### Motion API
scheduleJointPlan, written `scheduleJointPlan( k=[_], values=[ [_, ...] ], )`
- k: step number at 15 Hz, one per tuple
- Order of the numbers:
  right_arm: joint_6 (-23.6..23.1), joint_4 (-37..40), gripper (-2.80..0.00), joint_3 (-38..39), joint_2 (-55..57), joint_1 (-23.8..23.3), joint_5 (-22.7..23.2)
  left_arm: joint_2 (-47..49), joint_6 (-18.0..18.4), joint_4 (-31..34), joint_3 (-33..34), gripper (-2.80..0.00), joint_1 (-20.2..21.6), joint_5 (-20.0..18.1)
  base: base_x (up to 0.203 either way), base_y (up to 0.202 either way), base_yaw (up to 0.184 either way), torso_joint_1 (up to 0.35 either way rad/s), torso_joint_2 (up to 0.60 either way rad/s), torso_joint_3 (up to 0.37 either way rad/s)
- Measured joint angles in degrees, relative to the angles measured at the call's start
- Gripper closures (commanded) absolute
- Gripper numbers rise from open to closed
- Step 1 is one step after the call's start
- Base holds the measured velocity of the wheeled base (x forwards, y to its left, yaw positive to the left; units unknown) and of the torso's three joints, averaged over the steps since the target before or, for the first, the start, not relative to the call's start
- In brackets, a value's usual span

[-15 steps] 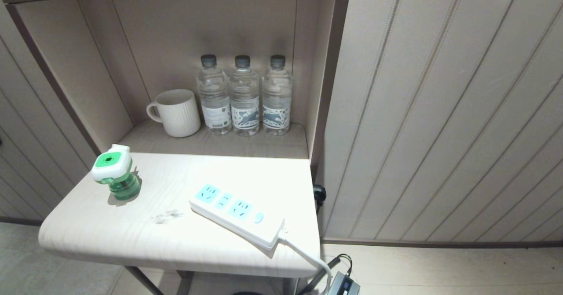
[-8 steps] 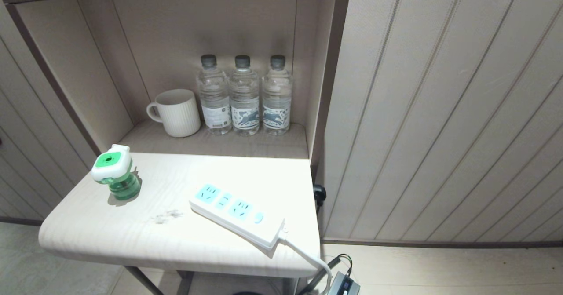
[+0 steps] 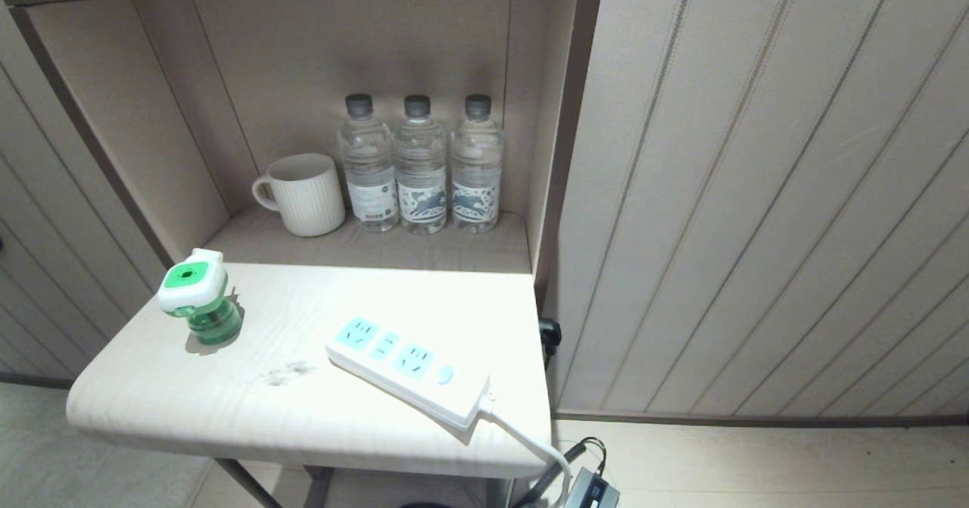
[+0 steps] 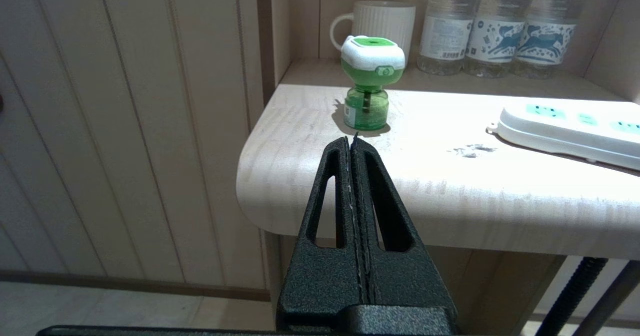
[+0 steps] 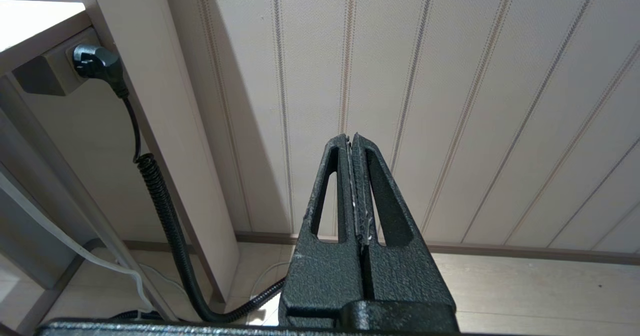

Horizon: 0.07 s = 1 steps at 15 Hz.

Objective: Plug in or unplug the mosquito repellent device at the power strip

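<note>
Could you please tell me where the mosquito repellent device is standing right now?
In the head view the mosquito repellent device stands upright near the table's left edge, unplugged and apart from the power strip to its right, in front of the mug.

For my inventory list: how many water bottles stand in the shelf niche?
3, upright in one row right of the mug: left bottle, middle bottle, right bottle. None seems hidden.

A hotel-style guest room corner. A pale wooden side table (image 3: pixel 227 409) stands against ribbed beige wall panels (image 3: pixel 757 190). At its twelve o'clock a recessed shelf niche (image 3: pixel 424 247) holds a white ribbed mug (image 3: pixel 306 194) and three sealed water bottles (image 3: pixel 421 166), set out like complimentary guest supplies.
</note>
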Motion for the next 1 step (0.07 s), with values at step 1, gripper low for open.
scheduleJointPlan(
  k=[1],
  values=[
    [0.0,0.0,0.00,0.0,0.0,-0.1,0.0,0.0,0.0,0.0,0.0,0.00,0.0,0.0,0.000,0.000,0.000,0.000,0.00,0.000]
  ],
)
